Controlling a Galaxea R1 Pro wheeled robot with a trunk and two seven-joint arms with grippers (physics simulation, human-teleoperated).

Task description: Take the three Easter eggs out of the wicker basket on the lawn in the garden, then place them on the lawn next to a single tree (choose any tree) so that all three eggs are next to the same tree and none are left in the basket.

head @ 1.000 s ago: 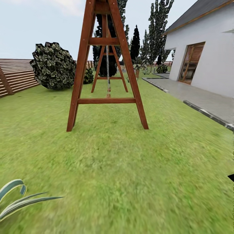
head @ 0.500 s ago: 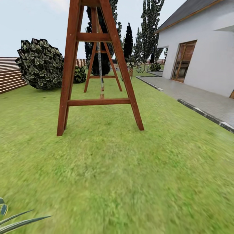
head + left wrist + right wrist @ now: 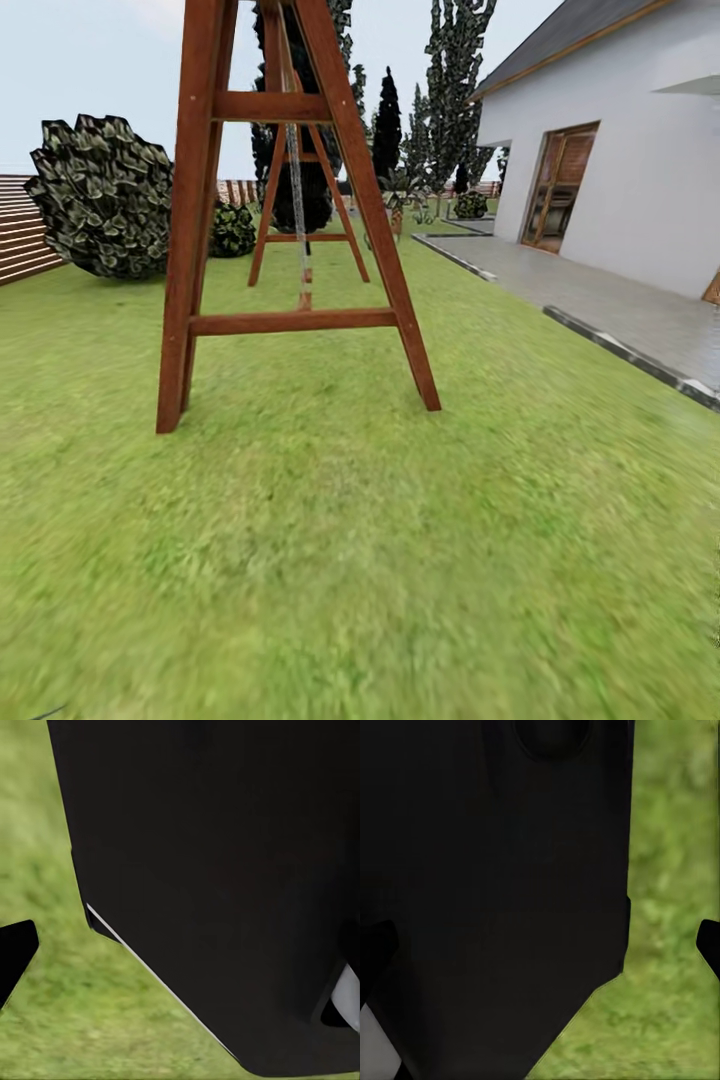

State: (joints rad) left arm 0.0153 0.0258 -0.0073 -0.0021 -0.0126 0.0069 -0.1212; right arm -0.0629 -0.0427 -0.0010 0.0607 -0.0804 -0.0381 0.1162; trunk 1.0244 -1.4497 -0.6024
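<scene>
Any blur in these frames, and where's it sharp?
Head view: near lawn smeared, wooden A-frame and house fairly crisp. Both wrist views: grass soft behind a dark robot body up close.

Lawn (image 3: 400, 560): matt, mottled grass. Swing frame (image 3: 290, 320) on it: reddish-brown wood, smooth, slight sheen. Beside the frame, house wall (image 3: 640, 160): flat matt white; paving (image 3: 620, 310): grey stone.

Even, bright daylight is rendered throughout; the lawn (image 3: 400, 560) is smeared with blur nearest the camera, and shadows are barely cast.
</scene>
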